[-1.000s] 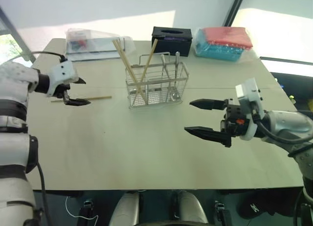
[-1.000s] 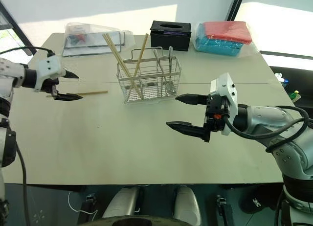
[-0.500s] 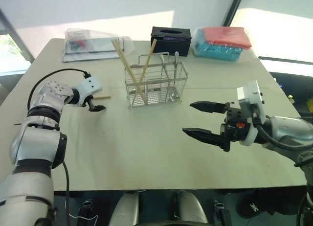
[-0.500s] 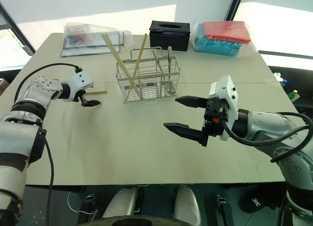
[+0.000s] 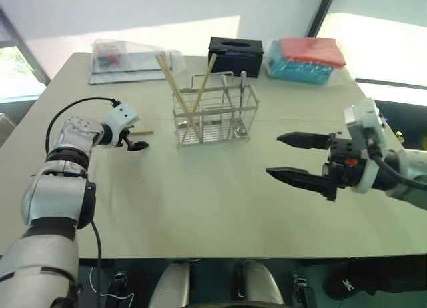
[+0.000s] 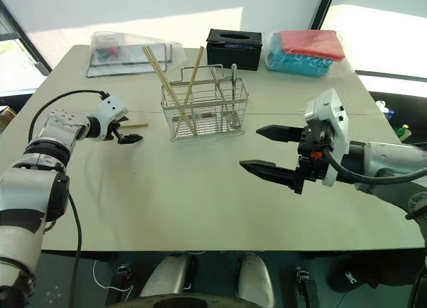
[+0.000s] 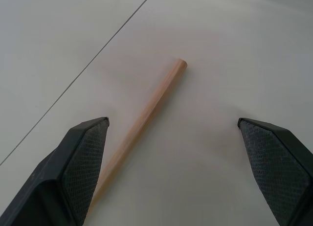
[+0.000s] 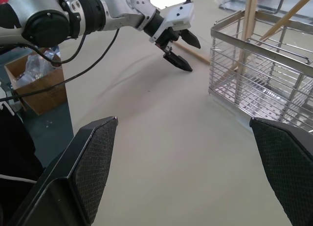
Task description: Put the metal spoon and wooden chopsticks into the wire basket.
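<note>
The wire basket [image 5: 215, 118] stands mid-table with three wooden chopsticks [image 5: 179, 88] leaning in its left part. The metal spoon [image 5: 242, 95] stands upright in its right end. One more chopstick [image 7: 146, 113] lies flat on the table left of the basket. My left gripper [image 5: 135, 140] is low over its near end, open, one finger on each side and nothing gripped. The right wrist view shows that left gripper [image 8: 178, 50] beside the basket [image 8: 264, 74]. My right gripper [image 5: 273, 153] hovers open and empty above the table, right of the basket.
A black tissue box [image 5: 235, 55] sits behind the basket. A clear plastic package [image 5: 127, 58] lies at the back left. A bag of red and blue cloths [image 5: 307, 60] lies at the back right. A cardboard box [image 8: 39, 89] stands on the floor beside the table.
My left gripper has dropped to the table and shifted right, and it now straddles the loose chopstick. My right gripper has drifted a little to the right, still open.
</note>
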{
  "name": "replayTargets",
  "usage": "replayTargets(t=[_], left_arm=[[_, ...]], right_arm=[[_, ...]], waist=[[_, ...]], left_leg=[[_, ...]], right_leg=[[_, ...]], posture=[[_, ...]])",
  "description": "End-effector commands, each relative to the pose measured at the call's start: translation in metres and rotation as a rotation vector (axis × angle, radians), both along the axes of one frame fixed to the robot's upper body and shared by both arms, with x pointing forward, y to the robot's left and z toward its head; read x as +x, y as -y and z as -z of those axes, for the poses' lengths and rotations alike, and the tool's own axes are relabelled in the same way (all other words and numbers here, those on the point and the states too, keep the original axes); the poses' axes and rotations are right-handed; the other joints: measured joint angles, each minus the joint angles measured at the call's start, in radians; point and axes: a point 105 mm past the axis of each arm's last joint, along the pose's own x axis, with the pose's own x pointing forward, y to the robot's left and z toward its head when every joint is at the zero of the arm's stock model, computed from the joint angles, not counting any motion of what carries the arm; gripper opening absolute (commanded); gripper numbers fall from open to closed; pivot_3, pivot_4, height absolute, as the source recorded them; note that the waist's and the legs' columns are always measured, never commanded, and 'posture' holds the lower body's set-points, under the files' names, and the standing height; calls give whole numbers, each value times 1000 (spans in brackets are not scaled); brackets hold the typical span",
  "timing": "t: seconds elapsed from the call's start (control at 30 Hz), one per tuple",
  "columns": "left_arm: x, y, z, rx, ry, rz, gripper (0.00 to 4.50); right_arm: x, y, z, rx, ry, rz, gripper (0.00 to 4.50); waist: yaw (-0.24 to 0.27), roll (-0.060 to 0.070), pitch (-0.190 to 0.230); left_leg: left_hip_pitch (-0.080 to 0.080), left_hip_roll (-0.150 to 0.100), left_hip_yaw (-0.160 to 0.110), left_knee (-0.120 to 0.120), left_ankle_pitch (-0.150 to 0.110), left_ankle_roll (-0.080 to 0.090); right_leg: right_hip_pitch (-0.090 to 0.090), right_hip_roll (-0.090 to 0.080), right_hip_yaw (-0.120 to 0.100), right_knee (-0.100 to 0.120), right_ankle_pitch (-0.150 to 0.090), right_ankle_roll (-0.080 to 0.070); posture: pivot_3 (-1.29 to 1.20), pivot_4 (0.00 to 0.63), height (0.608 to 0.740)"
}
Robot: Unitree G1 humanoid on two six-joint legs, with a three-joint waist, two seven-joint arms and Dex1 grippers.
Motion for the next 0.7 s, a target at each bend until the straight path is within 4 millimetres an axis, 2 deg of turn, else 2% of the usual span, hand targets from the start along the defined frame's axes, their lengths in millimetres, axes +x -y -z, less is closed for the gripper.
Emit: replayTargets(t=[0.03, 0.2, 0.33, 0.37, 0.4, 0.7], left_arm=[[-2, -1, 9, 17, -28, -12, 4463], [-3, 0, 12, 48, -57, -9, 4463], [1, 6, 6, 38, -50, -7, 3384], [2, 7, 5, 33, -48, -7, 2835], [3, 7, 4, 27, -48, -16, 2512], [4, 5, 2, 6, -38, -49, 2512]], right_arm=[[-2, 1, -11, 8, 41, 5, 4500], [-1, 1, -10, 11, 43, 26, 4500], [2, 3, -12, 25, 52, 62, 4500], [3, 4, -12, 28, 52, 69, 4500], [3, 5, -12, 29, 51, 76, 4500], [2, 14, -14, 16, 58, 121, 4500]], waist=[[0, 0, 0], [0, 1, -1], [2, 1, -1], [1, 1, -1], [0, 1, -1], [0, 1, -1]], left_leg=[[0, 0, 0, 0, 0, 0], [1, 0, 0, 0, 0, 0], [1, 0, 0, 0, 0, 0], [1, 0, 0, 0, 0, 0], [1, 0, 0, 0, 0, 0], [1, 0, 0, 0, 0, 0]], right_leg=[[0, 0, 0, 0, 0, 0], [1, 0, 0, 0, 0, 0], [1, 0, 0, 0, 0, 0], [1, 0, 0, 0, 0, 0], [1, 0, 0, 0, 0, 0], [1, 0, 0, 0, 0, 0]], posture=[[0, 150, 667], [0, 150, 667], [0, 150, 667], [0, 150, 667], [0, 150, 667], [0, 150, 667]])
